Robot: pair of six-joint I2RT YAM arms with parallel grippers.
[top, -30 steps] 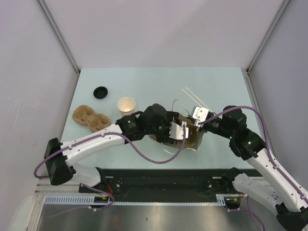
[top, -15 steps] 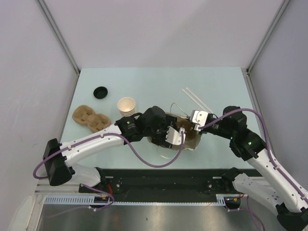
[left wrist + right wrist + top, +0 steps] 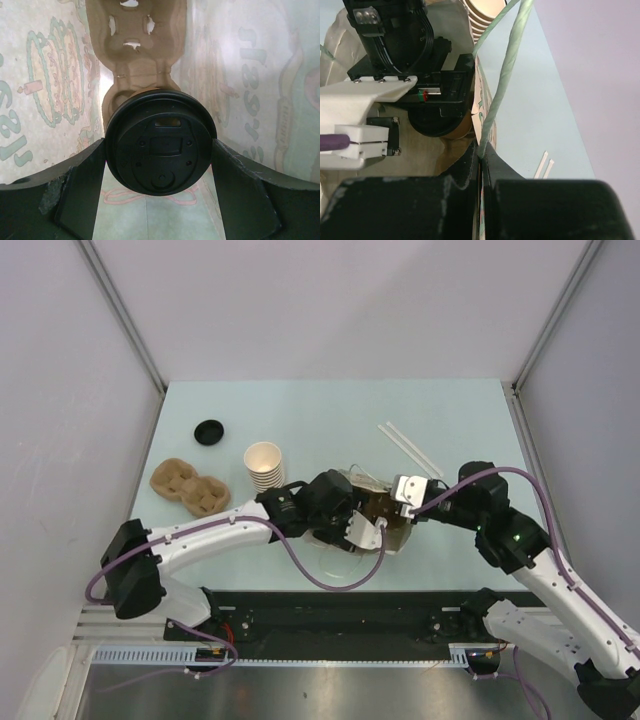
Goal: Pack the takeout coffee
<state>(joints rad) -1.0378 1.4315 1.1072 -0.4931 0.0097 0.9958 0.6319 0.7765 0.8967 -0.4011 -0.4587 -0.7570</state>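
The takeout coffee, a brown paper cup with a round black lid (image 3: pixel 160 145), is inside a printed paper bag (image 3: pixel 388 520). My left gripper (image 3: pixel 160 167) is shut on it, one finger on each side of the lid. The cup is over the left end of a moulded-pulp carrier (image 3: pixel 135 45) lying in the bag; whether it rests on the carrier, I cannot tell. My right gripper (image 3: pixel 481 155) is shut on the bag's rim next to its green cord handle (image 3: pixel 505 75) and holds that side up. The lid (image 3: pixel 437 125) and my left gripper (image 3: pixel 410 50) show in the right wrist view.
A stack of lidless pale cups (image 3: pixel 264 465) stands left of the bag. A second pulp carrier (image 3: pixel 190 485) lies at the left. A loose black lid (image 3: pixel 209 431) lies behind it. Two white straws (image 3: pixel 408 447) lie behind the bag.
My left arm has pushed further into the bag with the cup. My right gripper and the bag's rim have shifted slightly toward the near edge.
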